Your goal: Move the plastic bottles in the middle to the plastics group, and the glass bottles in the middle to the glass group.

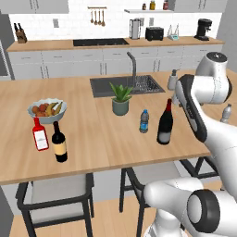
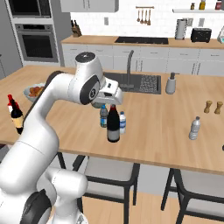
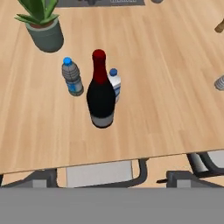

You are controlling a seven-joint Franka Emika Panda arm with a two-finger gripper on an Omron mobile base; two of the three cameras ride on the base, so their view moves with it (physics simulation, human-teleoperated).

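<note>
- Below and ahead of the pincer, in the middle of the hand view, stands the tall wine bottle (image 3: 101,94) with its red neck top, upright on the wooden counter (image 3: 166,100); its long axis is vertical and its top points up toward the camera.
- Close beside it stand two small blue-capped bottles: one (image 3: 72,77) on its left in the hand view, a little apart, and one (image 3: 114,83) half hidden behind its right shoulder, maybe touching it.
- I cannot tell if the pincer is released or clenched, because the finger tips are not visible.
- Far off to one side of the pincer wait the red bottle (image 1: 40,134) and the shorter dark bottle (image 1: 59,143); on the opposite side, well apart, stands the pale grey bottle (image 2: 195,128).
- My judgement: the pincer must come down and forward, then close on the chosen bottle from the side without pushing its neighbours.
</note>
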